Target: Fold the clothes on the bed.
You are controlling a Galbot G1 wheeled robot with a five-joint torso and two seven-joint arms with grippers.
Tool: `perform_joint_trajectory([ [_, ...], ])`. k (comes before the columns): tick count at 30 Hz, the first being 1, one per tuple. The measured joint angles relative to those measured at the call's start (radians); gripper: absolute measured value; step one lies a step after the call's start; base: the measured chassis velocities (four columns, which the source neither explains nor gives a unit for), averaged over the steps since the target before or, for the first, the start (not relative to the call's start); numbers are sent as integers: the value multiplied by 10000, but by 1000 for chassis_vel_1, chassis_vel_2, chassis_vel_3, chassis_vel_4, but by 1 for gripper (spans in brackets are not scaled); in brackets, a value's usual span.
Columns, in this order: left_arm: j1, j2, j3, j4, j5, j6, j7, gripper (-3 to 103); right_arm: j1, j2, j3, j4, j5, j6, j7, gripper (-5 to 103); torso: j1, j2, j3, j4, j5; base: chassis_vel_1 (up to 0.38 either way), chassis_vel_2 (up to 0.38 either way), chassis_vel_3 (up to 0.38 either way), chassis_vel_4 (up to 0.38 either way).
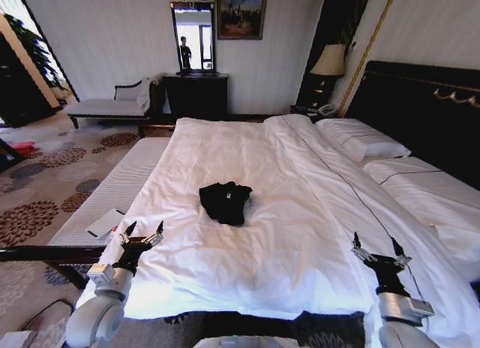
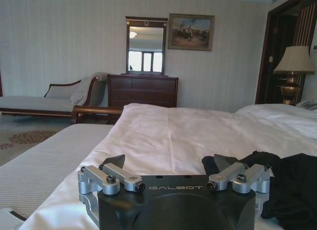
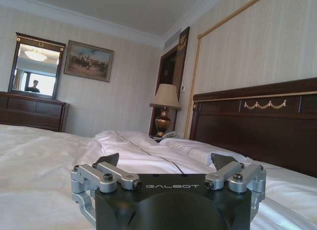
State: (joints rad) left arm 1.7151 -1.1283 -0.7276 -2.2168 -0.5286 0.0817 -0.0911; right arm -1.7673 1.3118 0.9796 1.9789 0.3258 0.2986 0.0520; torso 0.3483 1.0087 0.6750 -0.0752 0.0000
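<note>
A: Where's the T-shirt (image 1: 226,202)?

B: Crumpled in a black heap approx mid-bed (image 1: 255,235), on the white duvet, well short of the pillows (image 1: 364,142).

A: Our arms?

B: Both low at the near edge of the bed. Left pincer (image 1: 141,234) w/ fingers spread, over the duvet's left corner, nothing in it. Right pincer (image 1: 379,247) spread too, over the right side, also empty. Shirt sits between them, further up, apart from both.

A: Left wrist view?

B: We see the shirt just past the left pincer's fingers.

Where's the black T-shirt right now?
In the head view, the black T-shirt lies crumpled mid-duvet on the bed, ahead of both open hands, nearer the left hand.
</note>
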Motion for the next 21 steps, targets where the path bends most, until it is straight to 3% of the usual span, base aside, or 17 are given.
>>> perform_joint_trajectory([
  [11,-59,-6,97,40,16,-7,5,100,-92,-39,118,-101,-73,107,-145,100,0,0,0,-1,0,-34,30,30,-31],
  [21,-221,107,152,261,27,109,6,100,-36,-69,-77,58,-314,-115,313,100,5,-3,2,0,0,-38,47,43,-50],
])
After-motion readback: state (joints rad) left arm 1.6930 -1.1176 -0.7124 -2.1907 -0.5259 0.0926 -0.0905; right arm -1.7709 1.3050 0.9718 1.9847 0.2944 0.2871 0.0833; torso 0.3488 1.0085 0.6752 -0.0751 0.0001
